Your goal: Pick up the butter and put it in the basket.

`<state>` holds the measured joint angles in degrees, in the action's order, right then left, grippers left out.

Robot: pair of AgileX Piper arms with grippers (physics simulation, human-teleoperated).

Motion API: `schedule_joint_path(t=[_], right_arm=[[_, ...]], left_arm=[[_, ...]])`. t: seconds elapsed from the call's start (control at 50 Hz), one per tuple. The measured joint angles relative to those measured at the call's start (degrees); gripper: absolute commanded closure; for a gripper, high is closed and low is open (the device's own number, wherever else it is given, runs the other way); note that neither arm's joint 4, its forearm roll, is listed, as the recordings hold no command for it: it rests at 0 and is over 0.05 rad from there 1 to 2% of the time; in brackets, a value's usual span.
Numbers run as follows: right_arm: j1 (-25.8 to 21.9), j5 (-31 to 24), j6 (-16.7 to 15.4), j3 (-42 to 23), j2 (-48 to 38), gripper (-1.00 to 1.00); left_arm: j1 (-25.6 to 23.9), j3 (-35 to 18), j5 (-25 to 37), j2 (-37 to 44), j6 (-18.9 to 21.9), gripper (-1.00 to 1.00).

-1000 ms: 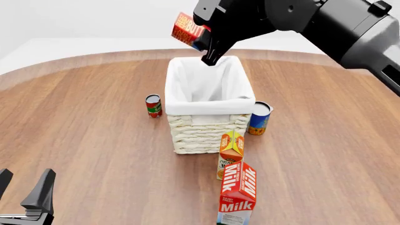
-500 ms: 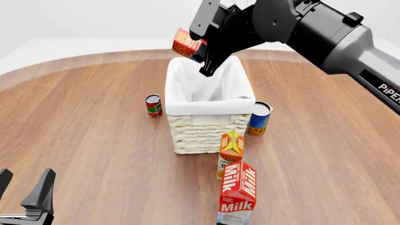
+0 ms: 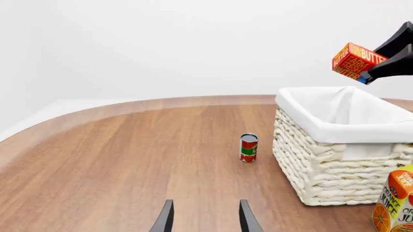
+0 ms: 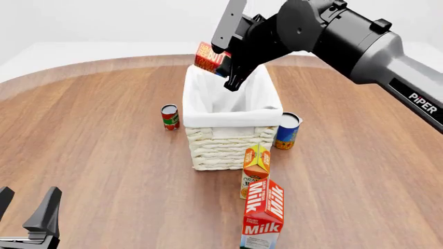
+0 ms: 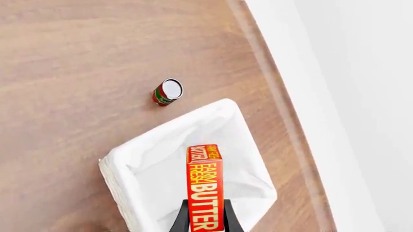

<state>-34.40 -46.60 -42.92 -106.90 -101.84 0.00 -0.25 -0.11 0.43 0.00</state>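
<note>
Right gripper (image 4: 227,62) pinching butter (image 4: 209,58) above basket (image 4: 225,136), left gripper (image 4: 28,207) spread, partly cropped

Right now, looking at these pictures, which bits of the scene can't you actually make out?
- Floor of the cream-white woven wicker basket: front view, hidden by its own liner and near wall.
- Red-orange flat butter box: front view, far end behind the right gripper.
- Red milk carton: front view, base cut by the bottom edge.
- Orange juice carton: left wrist view, cut by the corner.
- Left gripper: mostly out of frame.
</note>
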Motion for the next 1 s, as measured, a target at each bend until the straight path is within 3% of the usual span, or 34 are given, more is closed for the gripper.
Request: schedule_joint_path(t=[1.0], right_arm=[[1.76,-1.49,-3.18,2.67,-2.47,1.00]], left_arm=[[0.00,0.00,0.00,0.00,0.00,-1.00]])
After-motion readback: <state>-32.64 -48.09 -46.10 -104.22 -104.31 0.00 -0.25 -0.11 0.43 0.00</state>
